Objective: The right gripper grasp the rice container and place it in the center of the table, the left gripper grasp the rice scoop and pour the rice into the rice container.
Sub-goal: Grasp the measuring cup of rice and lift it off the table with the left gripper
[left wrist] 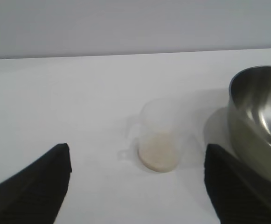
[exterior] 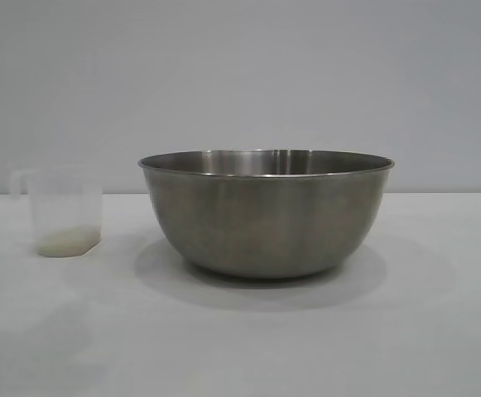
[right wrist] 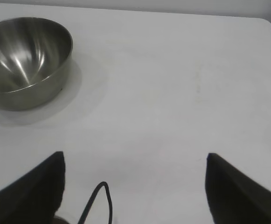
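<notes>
Bowl-shaped rice container [exterior: 266, 217] stood mid-desk [exterior: 240, 347] outside, the rice scoop [exterior: 64, 212] upright beside it holding rice [exterior: 68, 241]; neither hand showed there. The left wrist view showed the left hand [left wrist: 137, 179] wide, empty, short of the scoop. The right wrist view showed the right hand [right wrist: 135, 179] wide over bare desk, its far corner visible.

Brushed grey rice container [exterior: 265, 219], white table [exterior: 240, 339]

Left hand [left wrist: 137, 186]: two black, tapering fingers [left wrist: 37, 186] with finely ribbed faces. Right hand [right wrist: 135, 189]: two matching black fingers [right wrist: 240, 191]; a thin black cable [right wrist: 98, 203] loops between them.
</notes>
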